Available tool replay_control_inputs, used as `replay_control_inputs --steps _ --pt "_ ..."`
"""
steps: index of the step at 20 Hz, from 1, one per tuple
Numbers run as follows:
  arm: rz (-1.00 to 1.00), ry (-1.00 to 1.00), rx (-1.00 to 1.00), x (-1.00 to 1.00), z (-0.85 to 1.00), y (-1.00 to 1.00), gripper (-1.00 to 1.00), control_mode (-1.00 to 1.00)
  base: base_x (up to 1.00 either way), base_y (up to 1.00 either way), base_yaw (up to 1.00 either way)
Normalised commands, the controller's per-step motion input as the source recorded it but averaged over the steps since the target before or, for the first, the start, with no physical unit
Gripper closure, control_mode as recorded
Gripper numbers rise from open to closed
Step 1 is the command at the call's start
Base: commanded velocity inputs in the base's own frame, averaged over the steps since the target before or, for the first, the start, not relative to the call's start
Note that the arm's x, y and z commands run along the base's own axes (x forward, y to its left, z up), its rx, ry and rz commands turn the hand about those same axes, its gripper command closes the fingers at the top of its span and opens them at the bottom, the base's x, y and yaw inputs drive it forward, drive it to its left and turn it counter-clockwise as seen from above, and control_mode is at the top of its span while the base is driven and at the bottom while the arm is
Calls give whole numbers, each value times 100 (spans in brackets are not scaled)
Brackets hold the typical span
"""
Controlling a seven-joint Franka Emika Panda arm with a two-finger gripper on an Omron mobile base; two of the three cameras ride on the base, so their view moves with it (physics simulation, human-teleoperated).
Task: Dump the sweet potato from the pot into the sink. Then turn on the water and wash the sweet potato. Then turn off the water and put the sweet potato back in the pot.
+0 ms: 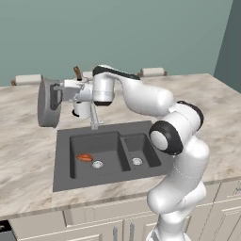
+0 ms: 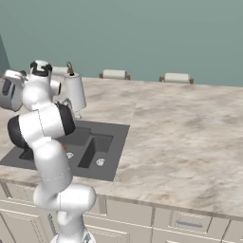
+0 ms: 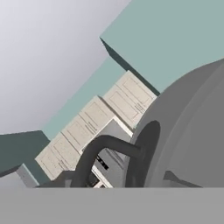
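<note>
The grey pot [image 1: 46,102] hangs tipped on its side above the counter, left of the sink [image 1: 63,181], its mouth turned away to the left. My gripper [image 1: 57,96] is shut on its rim by a loop handle. In the hand view the pot's wall [image 3: 192,127] and that dark handle [image 3: 100,148] loom close. The orange-brown sweet potato [image 1: 84,157] lies in the larger left basin, just beside the round drain [image 1: 97,164]. The right base view catches the pot [image 2: 8,92] at the far left edge. No stream runs from the faucet [image 1: 94,117].
A white paper-towel roll [image 2: 75,92] with a brown top stands behind the sink next to the faucet. The smaller right basin [image 1: 137,153] has only its drain. Marble counter [image 1: 28,150] spreads on both sides; chair backs [image 2: 114,74] line its far edge.
</note>
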Motion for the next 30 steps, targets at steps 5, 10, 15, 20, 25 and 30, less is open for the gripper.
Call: replay_control_inputs --steps 5,10,15,20,25,30 --pt "-11 -1 -23 -22 38 -7 100 -100 0 0 0" --pt "-9 0 -27 -10 33 -25 100 -100 0 0 0" --pt "-8 0 -27 -21 33 -45 100 -100 0 0 0" --pt "-11 3 -30 -16 20 -60 100 -100 0 0 0" --pt "-18 9 -38 -3 5 -73 100 -100 0 0 0" --pt "-19 14 -40 2 0 -79 100 -100 0 0 0"
